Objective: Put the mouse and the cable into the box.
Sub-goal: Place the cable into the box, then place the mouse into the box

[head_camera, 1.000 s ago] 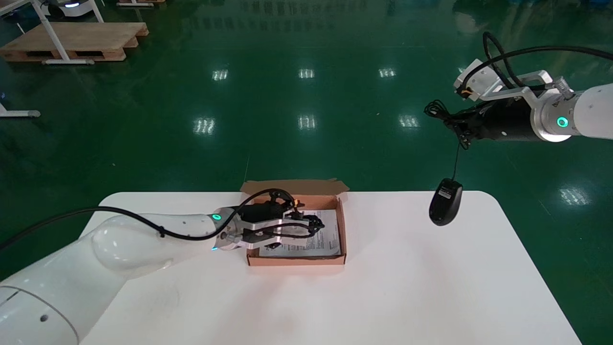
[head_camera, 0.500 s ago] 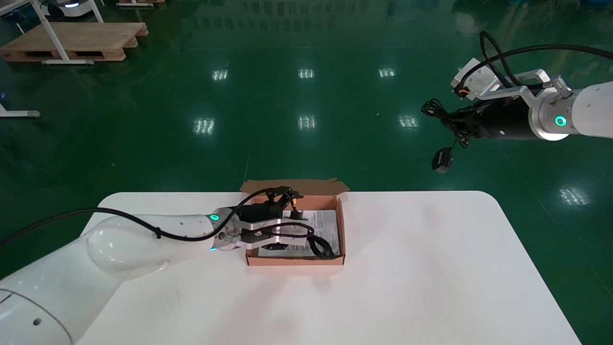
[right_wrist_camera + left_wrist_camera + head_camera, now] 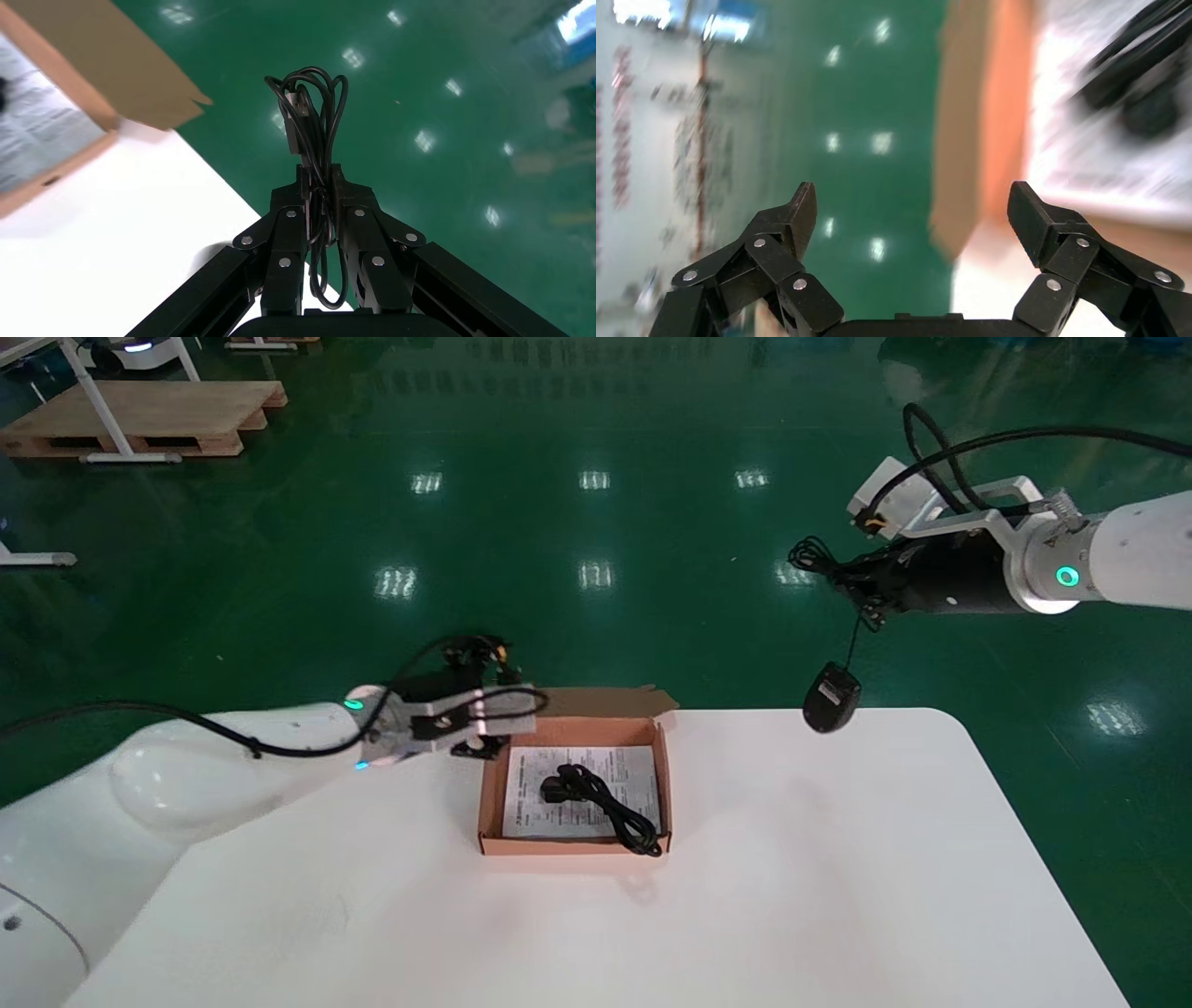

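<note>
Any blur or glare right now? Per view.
Left wrist view: motion smear across box and cable, left pincer crisp. Head view: lamp reflections dotting the floor, left arm smeared. Right wrist view: no smear on the mouse cord in the right pincer.

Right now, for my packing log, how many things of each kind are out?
Box: 1
Cable: 1, in box
Leaflet: 1, under cable
Mouse: 1, hanging by cord from right gripper; left gripper open beside box
Total: 4
</note>
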Motion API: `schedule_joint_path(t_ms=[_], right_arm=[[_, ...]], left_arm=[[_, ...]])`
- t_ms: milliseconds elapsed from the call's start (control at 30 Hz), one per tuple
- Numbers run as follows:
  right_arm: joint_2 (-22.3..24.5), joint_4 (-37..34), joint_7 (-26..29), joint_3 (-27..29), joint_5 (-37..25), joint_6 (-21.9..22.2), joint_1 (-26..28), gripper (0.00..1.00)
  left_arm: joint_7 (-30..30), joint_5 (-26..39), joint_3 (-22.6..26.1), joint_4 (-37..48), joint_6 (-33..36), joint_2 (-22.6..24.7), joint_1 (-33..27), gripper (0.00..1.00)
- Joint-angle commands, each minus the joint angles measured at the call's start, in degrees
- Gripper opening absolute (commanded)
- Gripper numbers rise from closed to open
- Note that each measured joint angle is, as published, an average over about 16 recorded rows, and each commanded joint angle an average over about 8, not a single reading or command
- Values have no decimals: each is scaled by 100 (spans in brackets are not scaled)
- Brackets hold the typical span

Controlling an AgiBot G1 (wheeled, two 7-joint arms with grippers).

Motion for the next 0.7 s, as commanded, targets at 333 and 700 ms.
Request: schedule_joint_path(t_ms=[333, 700], right_arm=[[-694, 389, -560, -21, 270, 3, -393, 0], [-1315, 1351, -882, -569, 754, -73, -869, 0]], left_arm=[[-820, 339, 13, 270, -438, -619, -408, 100], [-1516, 774, 225, -18, -462, -737, -400, 100]])
